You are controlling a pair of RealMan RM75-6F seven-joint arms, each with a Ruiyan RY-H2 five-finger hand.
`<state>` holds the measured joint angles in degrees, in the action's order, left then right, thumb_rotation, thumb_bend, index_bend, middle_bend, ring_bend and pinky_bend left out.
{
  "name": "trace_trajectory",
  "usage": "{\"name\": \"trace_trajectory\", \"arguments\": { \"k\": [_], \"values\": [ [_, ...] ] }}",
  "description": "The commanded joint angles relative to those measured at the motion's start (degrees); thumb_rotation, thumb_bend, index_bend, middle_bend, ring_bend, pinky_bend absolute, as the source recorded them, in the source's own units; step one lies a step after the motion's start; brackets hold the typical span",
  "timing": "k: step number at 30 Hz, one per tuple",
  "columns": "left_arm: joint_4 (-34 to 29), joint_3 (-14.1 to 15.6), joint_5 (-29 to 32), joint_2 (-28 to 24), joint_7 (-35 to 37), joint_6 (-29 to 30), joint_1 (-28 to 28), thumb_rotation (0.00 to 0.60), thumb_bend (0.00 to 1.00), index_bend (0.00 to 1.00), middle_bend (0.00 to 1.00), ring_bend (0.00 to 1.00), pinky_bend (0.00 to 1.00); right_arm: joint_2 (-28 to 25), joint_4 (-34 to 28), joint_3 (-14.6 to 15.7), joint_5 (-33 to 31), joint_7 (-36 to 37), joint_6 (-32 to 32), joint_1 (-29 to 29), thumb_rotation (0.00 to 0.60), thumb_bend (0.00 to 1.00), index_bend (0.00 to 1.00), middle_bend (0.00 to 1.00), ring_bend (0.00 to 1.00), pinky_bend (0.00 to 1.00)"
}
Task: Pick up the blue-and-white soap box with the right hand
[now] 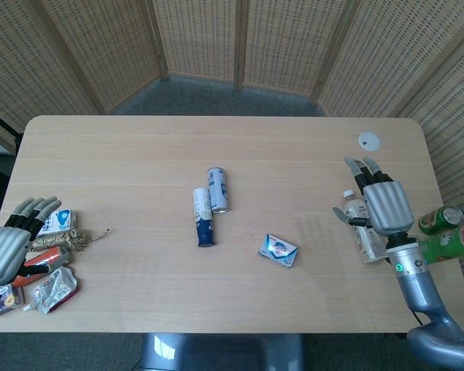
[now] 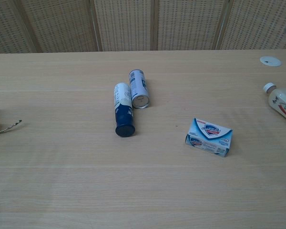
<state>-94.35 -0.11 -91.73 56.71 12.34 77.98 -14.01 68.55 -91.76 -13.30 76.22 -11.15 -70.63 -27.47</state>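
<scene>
The blue-and-white soap box (image 1: 278, 250) (image 2: 209, 137) lies flat on the table, right of centre. In the head view my right hand (image 1: 382, 202) hovers near the right edge, well to the right of the box, its fingers extended and apart, holding nothing. At the far left edge my left hand (image 1: 14, 241) hovers with its fingers spread over a pile of small items, holding nothing. Only a fingertip of my right hand shows in the chest view.
Two cans lie side by side mid-table: a blue-and-white one (image 1: 203, 217) (image 2: 123, 109) and a silver one (image 1: 218, 189) (image 2: 138, 88). A small bottle (image 1: 363, 222) (image 2: 282, 104) lies under my right hand. Green cans (image 1: 441, 219) and a white lid (image 1: 369, 141) sit at right. Packets and twine (image 1: 56, 255) lie at left.
</scene>
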Motion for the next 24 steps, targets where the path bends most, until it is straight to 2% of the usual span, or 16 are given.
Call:
{"name": "trace_trajectory", "arguments": {
  "k": [1, 12, 16, 21, 24],
  "values": [
    [0.02, 0.02, 0.01, 0.08, 0.06, -0.16, -0.09, 0.404, 0.29, 0.0, 0.0, 0.0, 0.0, -0.04, -0.22, 0.18, 0.04, 0.02, -0.22, 0.17, 0.35, 0.26, 0.0, 0.17, 0.09, 0.4],
    [-0.16, 0.04, -0.6, 0.15, 0.15, 0.4, -0.12, 0.405, 0.29, 0.0, 0.0, 0.0, 0.0, -0.92, -4.53, 1.11, 0.07, 0.41, 0.05, 0.7, 0.35, 0.26, 0.0, 0.16, 0.09, 0.4],
    [0.13, 0.04, -0.77, 0.49, 0.27, -0.23, -0.61, 0.407, 0.29, 0.0, 0.0, 0.0, 0.0, -0.7, -7.2, 2.3, -0.66, -1.37, 1.65, 0.53, 0.349, 0.26, 0.0, 0.12, 0.07, 0.4],
    [0.9, -0.07, -1.08, 1.22, 0.9, -1.05, -1.43, 0.406, 0.29, 0.0, 0.0, 0.0, 0.0, 1.95, -9.82, 5.01, -2.13, -5.11, 5.0, -0.18, 0.349, 0.26, 0.0, 0.1, 0.07, 0.46],
    [1.49, -0.04, -1.3, 1.67, 1.44, -1.6, -1.94, 0.406, 0.29, 0.0, 0.0, 0.0, 0.0, 4.61, -10.03, 6.42, -3.2, -7.64, 6.77, -0.81, 0.349, 0.26, 0.0, 0.05, 0.02, 0.47]
  ]
}}
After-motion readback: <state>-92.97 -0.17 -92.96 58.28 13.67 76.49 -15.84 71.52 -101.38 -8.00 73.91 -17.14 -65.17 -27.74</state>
